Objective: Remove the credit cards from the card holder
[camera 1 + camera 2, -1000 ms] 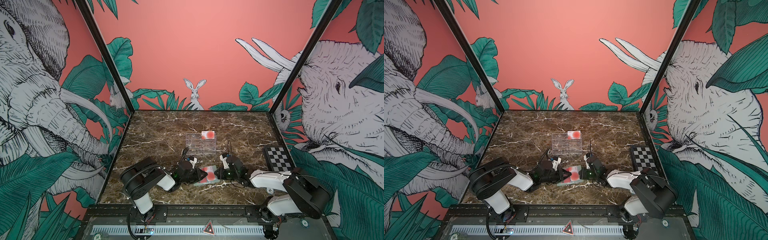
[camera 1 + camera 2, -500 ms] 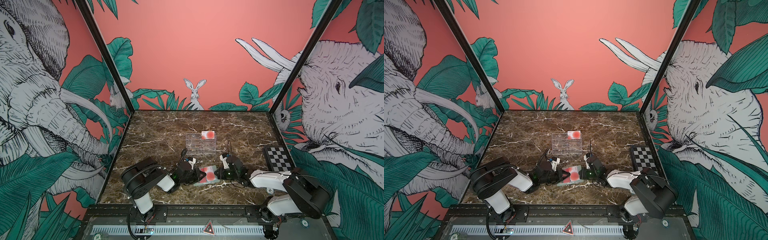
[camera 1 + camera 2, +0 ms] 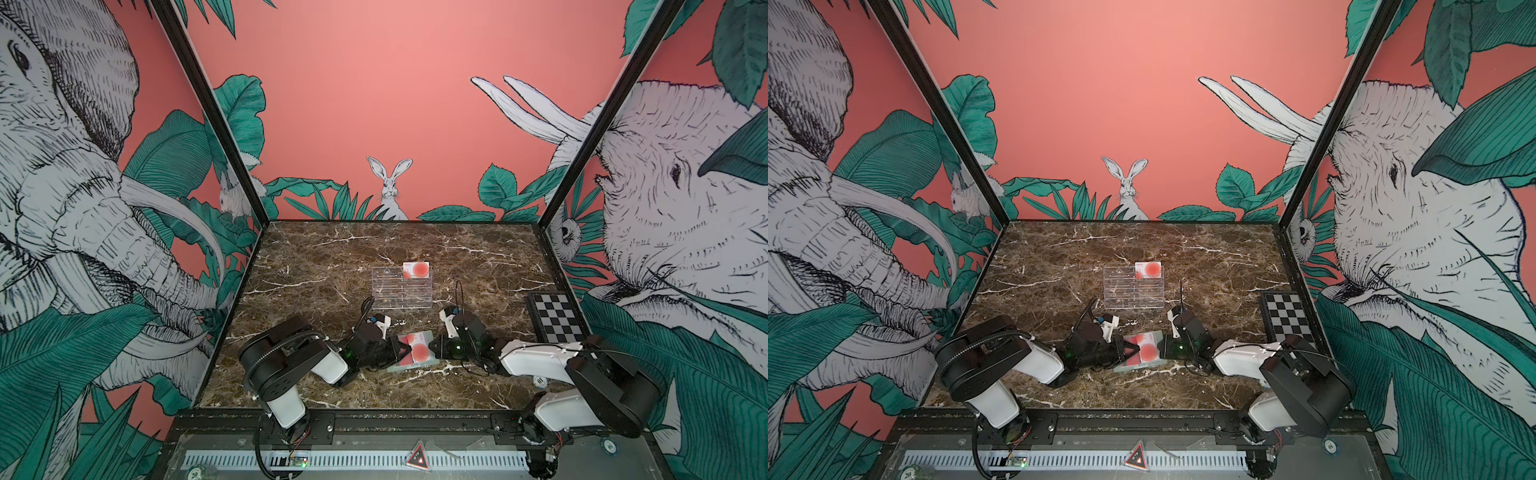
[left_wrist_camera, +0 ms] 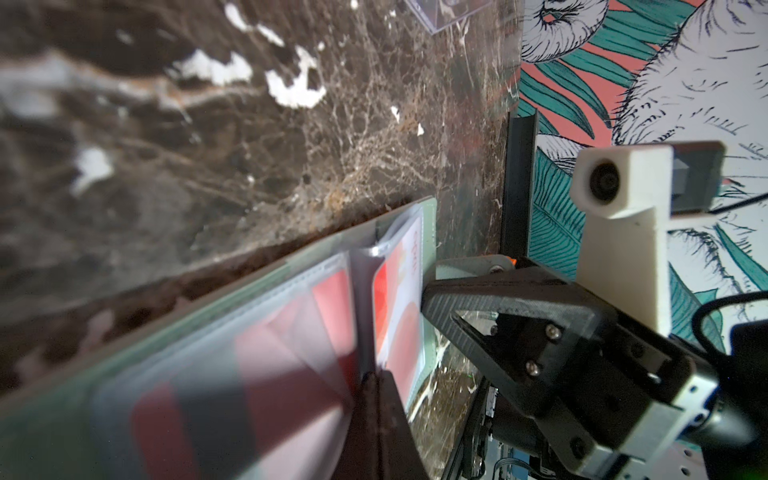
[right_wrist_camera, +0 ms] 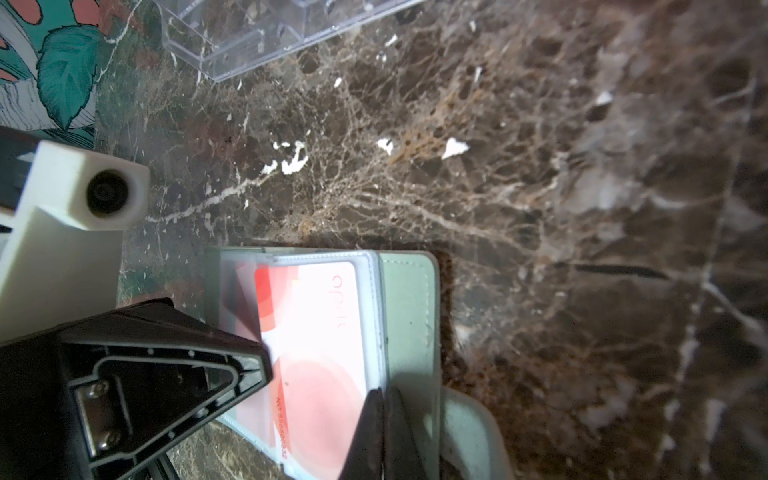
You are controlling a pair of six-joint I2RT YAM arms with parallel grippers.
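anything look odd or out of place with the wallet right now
Nothing spilled or damaged. The card holder lies open, but one clear sleeve stands up in a ridge, pinched in the left gripper, not flat.

Robot test booth: jungle-mural walls (image 3: 374, 83), marble tabletop (image 3: 332, 257), black frame (image 3: 208, 104), arm-mount rail (image 3: 395, 422).

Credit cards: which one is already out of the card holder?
The credit card standing in the rear tier of the clear stand. The other cards lie sleeved in the green card holder nearer the front.
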